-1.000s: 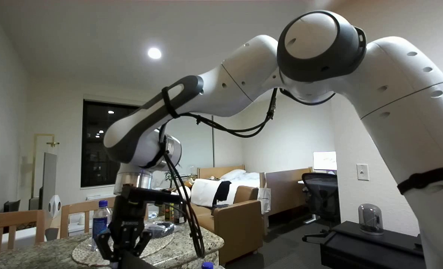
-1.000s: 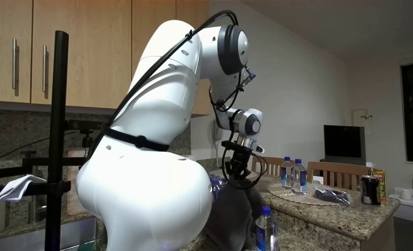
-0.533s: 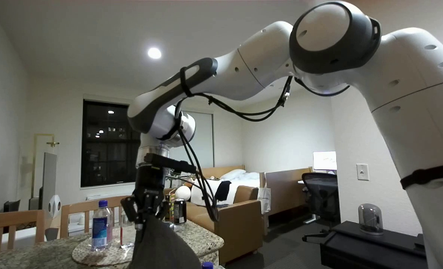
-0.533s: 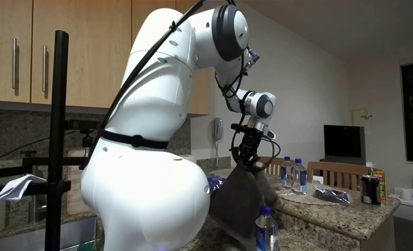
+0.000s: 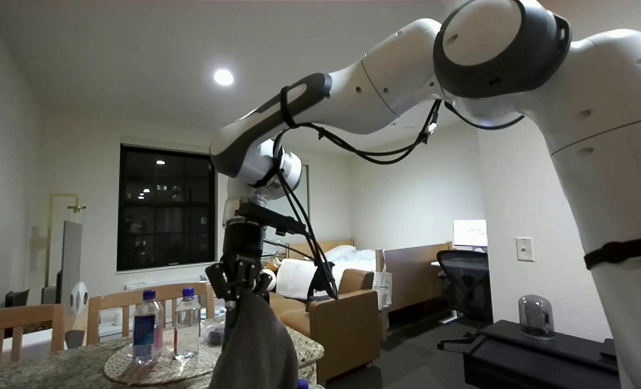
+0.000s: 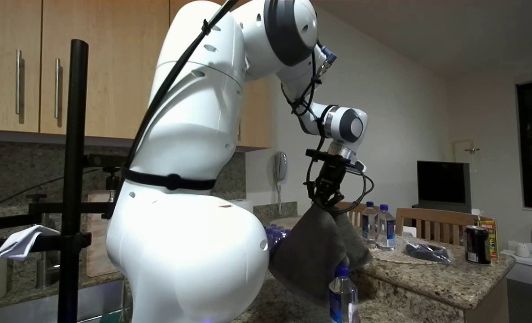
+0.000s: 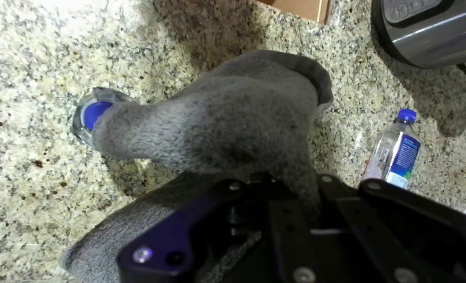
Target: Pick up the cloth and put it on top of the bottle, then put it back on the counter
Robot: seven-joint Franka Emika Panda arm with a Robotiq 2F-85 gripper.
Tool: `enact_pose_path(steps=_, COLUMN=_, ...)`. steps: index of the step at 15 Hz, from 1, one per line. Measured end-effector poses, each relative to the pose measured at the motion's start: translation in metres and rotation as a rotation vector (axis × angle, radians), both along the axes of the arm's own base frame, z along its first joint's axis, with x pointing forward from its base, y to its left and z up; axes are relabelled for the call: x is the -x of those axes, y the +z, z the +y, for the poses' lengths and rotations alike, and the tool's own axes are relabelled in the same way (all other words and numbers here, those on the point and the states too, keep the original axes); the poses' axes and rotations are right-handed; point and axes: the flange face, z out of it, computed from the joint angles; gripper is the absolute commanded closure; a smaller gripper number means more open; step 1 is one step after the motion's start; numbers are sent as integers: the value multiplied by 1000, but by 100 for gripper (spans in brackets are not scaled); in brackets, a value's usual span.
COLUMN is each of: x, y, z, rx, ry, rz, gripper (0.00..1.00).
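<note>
From afar, I am holding a gray cloth (image 6: 315,251) clamped in the pincer (image 6: 328,202); it is hanging over the speckled worktop (image 7: 28,188), partly hiding a blue-capped water bottle (image 7: 94,113) in the wrist view.

**Layout: cloth (image 6: 313,251) hanging from gripper (image 6: 328,202), over counter (image 7: 28,204)**

In an exterior view: bottle (image 6: 344,299) upright on counter, before the cloth. Behind, on the raised section (image 6: 427,280): two bottles (image 6: 385,229) on a mat (image 6: 400,256); right of them a bagged item (image 6: 427,252), then a can (image 6: 477,246), a box (image 6: 492,233) just behind it. Chairs (image 6: 436,216) beyond. Wrist view: cloth overlaps the bottle's cap; contact cannot be told.
</note>
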Motion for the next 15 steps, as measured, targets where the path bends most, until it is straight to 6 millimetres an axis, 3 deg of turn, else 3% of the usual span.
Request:
enact_pose_path(steps=5, x=7, y=8, z=-18, rx=-21, ry=43, rz=-15, gripper=90)
enact_pose_path(steps=11, x=18, y=25, z=-53, rx=-25, ry=-6, rz=-40, gripper=91)
enact_pose_path(steps=15, x=23, y=25, z=-55, rx=-24, ry=-7, rz=-38, gripper=91)
